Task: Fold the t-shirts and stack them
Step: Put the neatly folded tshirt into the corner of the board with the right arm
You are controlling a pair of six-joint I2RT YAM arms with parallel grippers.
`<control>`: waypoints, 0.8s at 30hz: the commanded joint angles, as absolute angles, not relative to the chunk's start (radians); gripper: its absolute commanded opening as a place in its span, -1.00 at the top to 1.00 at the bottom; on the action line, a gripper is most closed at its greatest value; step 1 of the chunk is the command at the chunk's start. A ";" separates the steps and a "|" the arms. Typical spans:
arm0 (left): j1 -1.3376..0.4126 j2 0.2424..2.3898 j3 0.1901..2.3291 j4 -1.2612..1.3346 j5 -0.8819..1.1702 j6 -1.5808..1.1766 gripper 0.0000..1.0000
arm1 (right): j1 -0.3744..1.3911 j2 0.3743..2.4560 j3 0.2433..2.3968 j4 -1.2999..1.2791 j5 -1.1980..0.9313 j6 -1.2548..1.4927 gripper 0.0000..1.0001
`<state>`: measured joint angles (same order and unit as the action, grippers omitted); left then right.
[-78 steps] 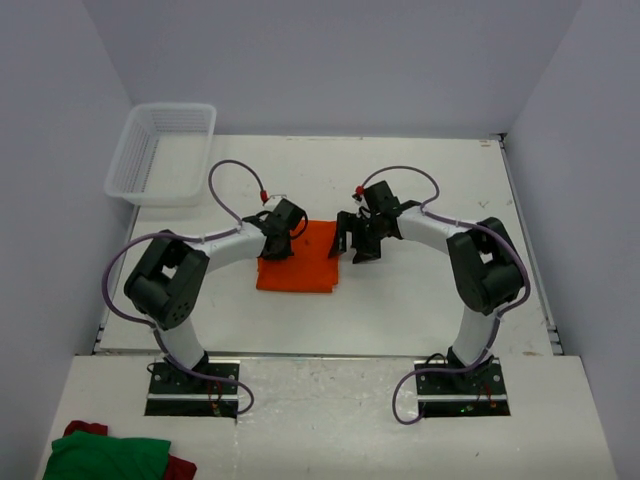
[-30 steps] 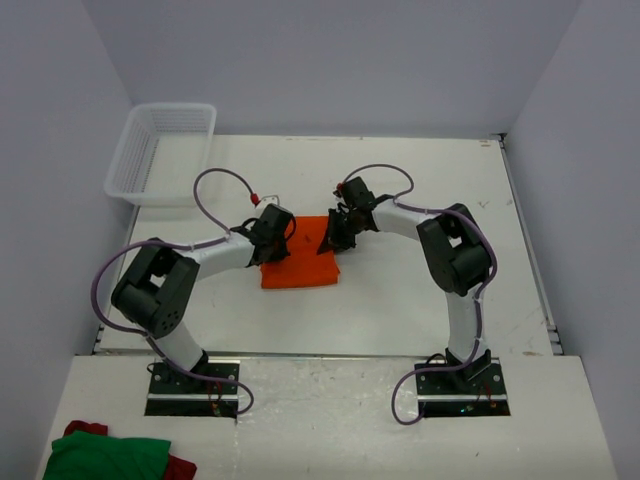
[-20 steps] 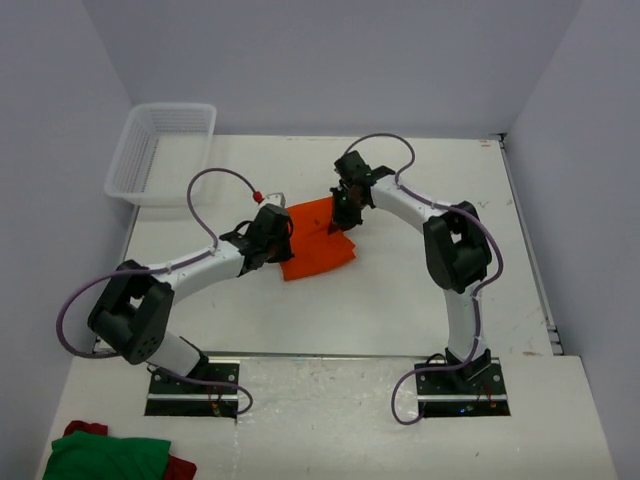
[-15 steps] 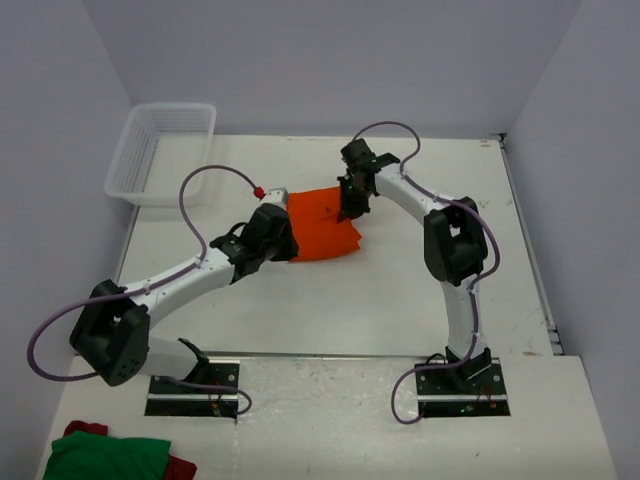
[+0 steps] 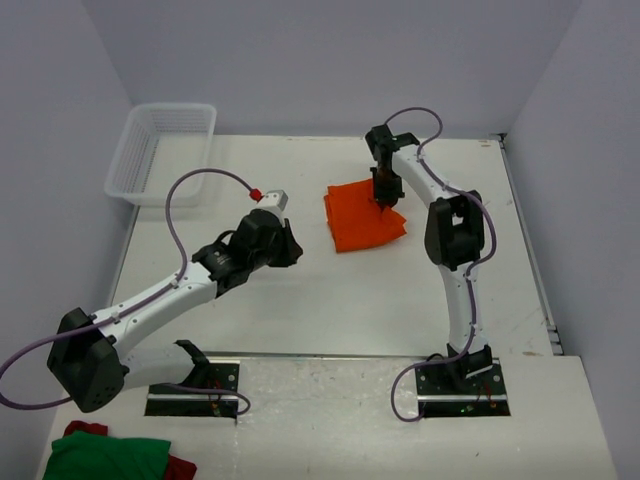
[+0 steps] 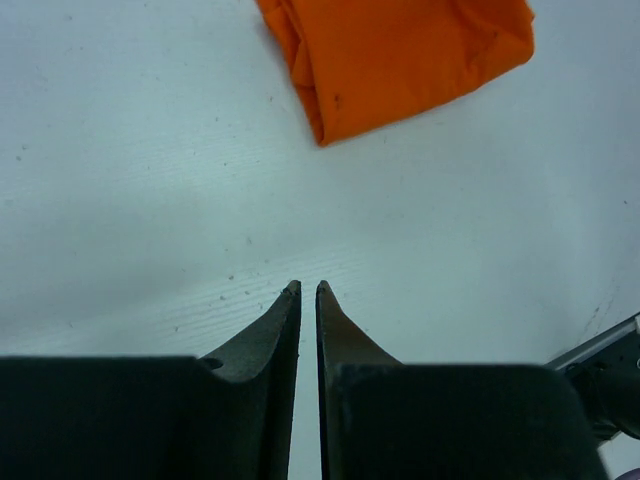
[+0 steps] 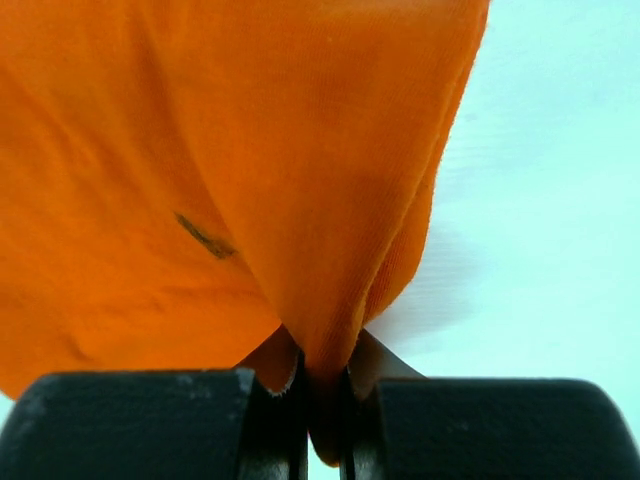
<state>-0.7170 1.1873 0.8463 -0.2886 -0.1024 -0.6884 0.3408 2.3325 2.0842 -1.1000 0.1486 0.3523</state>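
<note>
Now right gripper (image 7: 322, 385) jaws pinching orange t-shirt (image 5: 365, 215); left gripper (image 6: 308, 292) jaws barely parted; basket (image 5: 160, 152) holds nothing.

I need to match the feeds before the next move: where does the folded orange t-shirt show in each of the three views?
Top external: orange t-shirt lies folded on the table right of centre, the right end effector on its far right part.
Left wrist: at the top edge, centre to right, apart from the left end effector.
Right wrist: fills most of the picture, a fold pinched at the bottom.
Shared landmark: the white table.
</note>
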 commanded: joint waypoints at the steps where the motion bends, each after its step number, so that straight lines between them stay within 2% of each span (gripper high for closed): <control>1: -0.723 1.196 0.827 -0.310 -0.061 -0.689 0.78 | 0.305 2.358 2.216 -1.196 0.300 0.292 1.00; 13: -0.735 1.282 0.845 -0.305 -0.035 -0.695 0.78 | 0.129 2.502 2.368 -1.195 0.526 0.179 1.00; 24: -0.768 1.367 0.861 -0.308 -0.009 -0.693 0.79 | 0.026 2.511 2.350 -0.979 0.633 0.037 1.00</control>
